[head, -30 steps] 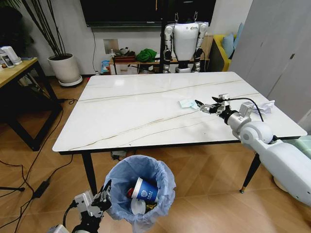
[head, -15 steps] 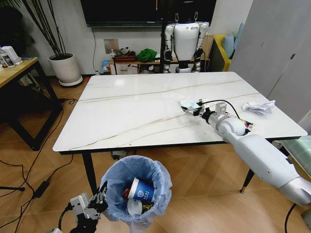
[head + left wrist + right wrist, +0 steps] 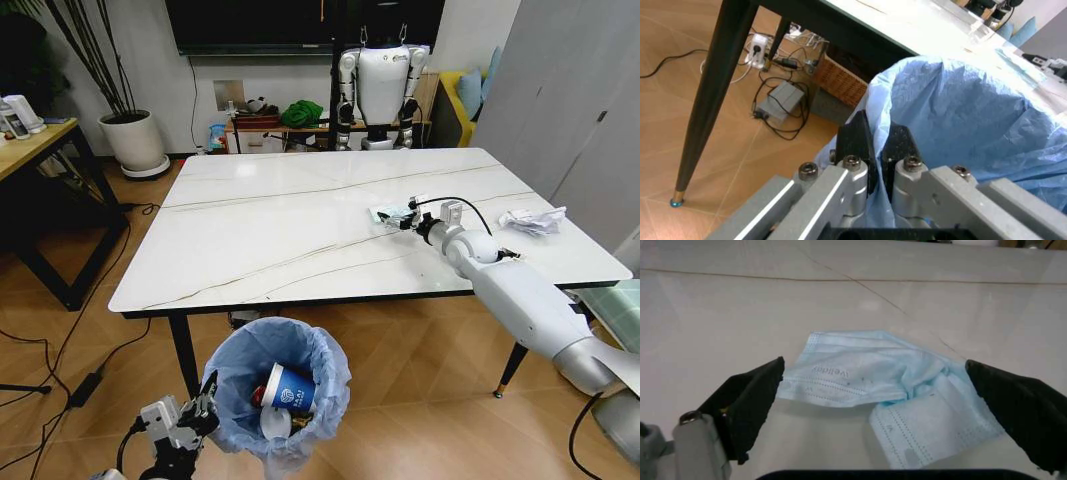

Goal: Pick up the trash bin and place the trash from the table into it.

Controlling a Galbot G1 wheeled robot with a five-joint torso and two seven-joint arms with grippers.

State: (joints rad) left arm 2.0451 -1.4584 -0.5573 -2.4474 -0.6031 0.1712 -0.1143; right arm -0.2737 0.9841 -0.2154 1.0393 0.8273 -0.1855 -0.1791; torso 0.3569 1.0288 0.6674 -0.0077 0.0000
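I counted one table (image 3: 290, 235) and one trash bin (image 3: 322, 380). On the tabletop I saw two pieces of trash: one light-blue face mask (image 3: 890, 385) at about two o'clock and one crumpled white paper (image 3: 531, 220) at three o'clock. In the bin I counted one paper cup (image 3: 290, 390) and one white lid (image 3: 272, 424).

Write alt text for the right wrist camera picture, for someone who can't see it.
A crumpled light-blue face mask lies on the white marble-look table, framed between the two dark fingers of the robot's open right hand. A thin grey vein runs across the tabletop behind the mask.
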